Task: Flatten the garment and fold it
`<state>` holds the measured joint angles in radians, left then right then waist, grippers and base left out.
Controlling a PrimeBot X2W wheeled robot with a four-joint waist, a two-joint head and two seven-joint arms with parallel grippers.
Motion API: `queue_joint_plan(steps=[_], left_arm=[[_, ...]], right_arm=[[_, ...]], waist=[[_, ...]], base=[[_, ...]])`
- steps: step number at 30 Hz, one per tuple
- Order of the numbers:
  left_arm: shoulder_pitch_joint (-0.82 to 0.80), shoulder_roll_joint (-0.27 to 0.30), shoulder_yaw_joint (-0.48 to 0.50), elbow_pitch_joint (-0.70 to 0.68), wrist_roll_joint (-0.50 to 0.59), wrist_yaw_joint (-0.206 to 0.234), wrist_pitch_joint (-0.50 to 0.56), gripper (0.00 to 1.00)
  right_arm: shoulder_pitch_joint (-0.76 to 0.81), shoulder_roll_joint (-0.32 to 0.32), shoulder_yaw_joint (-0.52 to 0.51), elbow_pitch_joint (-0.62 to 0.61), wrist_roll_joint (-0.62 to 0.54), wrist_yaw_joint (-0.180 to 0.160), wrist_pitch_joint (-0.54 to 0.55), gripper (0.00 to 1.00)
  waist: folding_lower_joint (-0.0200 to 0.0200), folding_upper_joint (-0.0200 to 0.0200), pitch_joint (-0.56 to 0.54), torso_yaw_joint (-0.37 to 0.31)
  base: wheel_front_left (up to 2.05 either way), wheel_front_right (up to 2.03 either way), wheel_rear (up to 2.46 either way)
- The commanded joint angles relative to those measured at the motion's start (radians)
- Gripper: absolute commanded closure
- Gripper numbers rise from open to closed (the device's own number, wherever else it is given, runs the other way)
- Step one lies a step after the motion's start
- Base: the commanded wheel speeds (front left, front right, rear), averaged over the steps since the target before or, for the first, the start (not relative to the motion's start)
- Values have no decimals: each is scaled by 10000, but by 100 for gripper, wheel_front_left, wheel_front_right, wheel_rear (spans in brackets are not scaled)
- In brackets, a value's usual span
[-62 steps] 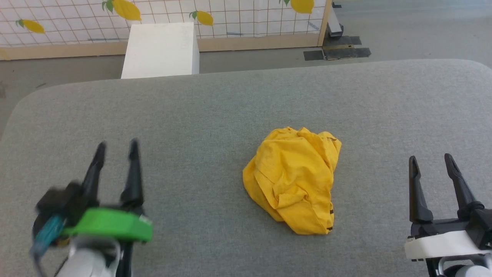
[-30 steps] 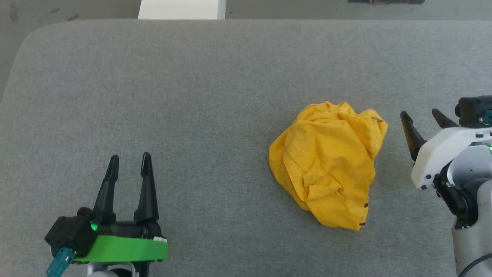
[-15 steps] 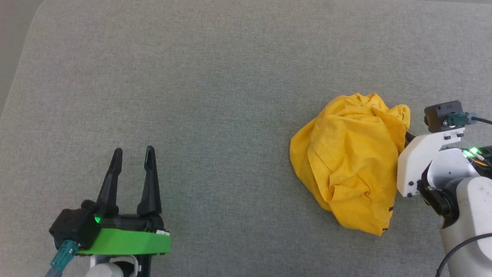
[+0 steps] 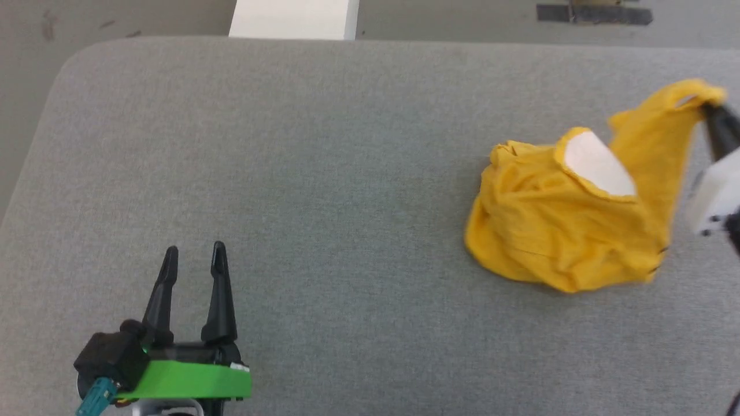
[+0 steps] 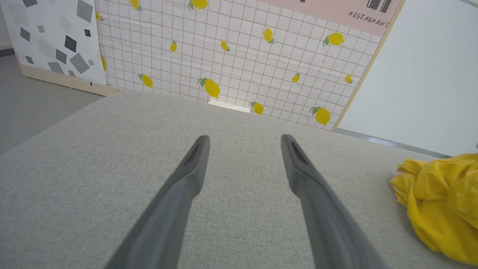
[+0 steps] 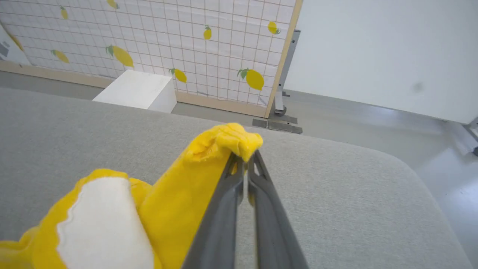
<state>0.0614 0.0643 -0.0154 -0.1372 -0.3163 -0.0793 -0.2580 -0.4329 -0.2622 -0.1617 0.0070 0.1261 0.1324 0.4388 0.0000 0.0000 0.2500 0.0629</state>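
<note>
The garment (image 4: 555, 242) is a mustard-yellow bundle with a white patch, lying on the right side of the grey table (image 4: 318, 144). One edge of it is pulled up and to the right. My right gripper (image 4: 710, 107) is shut on that raised edge at the picture's right border. In the right wrist view the right gripper (image 6: 244, 157) pinches a yellow fold of the garment (image 6: 179, 186) at its tips. My left gripper (image 4: 193, 257) stands open at the lower left, far from the cloth. Its fingers (image 5: 194, 164) hold nothing, and the garment (image 5: 440, 209) lies off to their right.
A white box (image 4: 293, 18) stands on the floor beyond the table's far edge, also visible as the white box (image 6: 136, 91). A lemon-print panel (image 5: 231, 56) rises behind it. The table's rounded left corner (image 4: 69, 63) is well beyond the left arm.
My right gripper has closed on the garment's right edge and lifted it up and right, opening the bundle and showing a white patch. The head camera has shifted. The left gripper has moved down a little.
</note>
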Motion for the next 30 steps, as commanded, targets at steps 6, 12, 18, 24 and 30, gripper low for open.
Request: queue_joint_plan(steps=[6, 12, 18, 24, 30], left_arm=[[332, -55, -10, -64, 188, -12, -38, 0], [403, -16, -69, 1, 227, -20, -37, 0], [401, 75, -112, 54, 245, 4, 20, 0], [379, 76, -275, 154, 237, 0, 51, 0], [311, 55, -397, 230, 158, -11, 34, 0]], right_arm=[[2402, 367, -2019, -1017, -559, -17, 486, 100], [4145, 993, -3243, -281, -955, -17, 242, 100], [3947, 1206, -3185, 54, -1142, -17, -555, 0], [3022, 931, -1943, -879, -468, -17, -631, 0], [2772, 556, -308, -1514, 66, -17, 897, 0]], waist=[[0, 0, -431, -303], [0, 0, -413, -282], [0, 0, -531, -351], [0, 0, -662, -256], [0, 0, -562, 45]], base=[[0, 0, 0], [0, 0, 0], [0, 0, 0], [0, 0, 0], [0, 0, 0]])
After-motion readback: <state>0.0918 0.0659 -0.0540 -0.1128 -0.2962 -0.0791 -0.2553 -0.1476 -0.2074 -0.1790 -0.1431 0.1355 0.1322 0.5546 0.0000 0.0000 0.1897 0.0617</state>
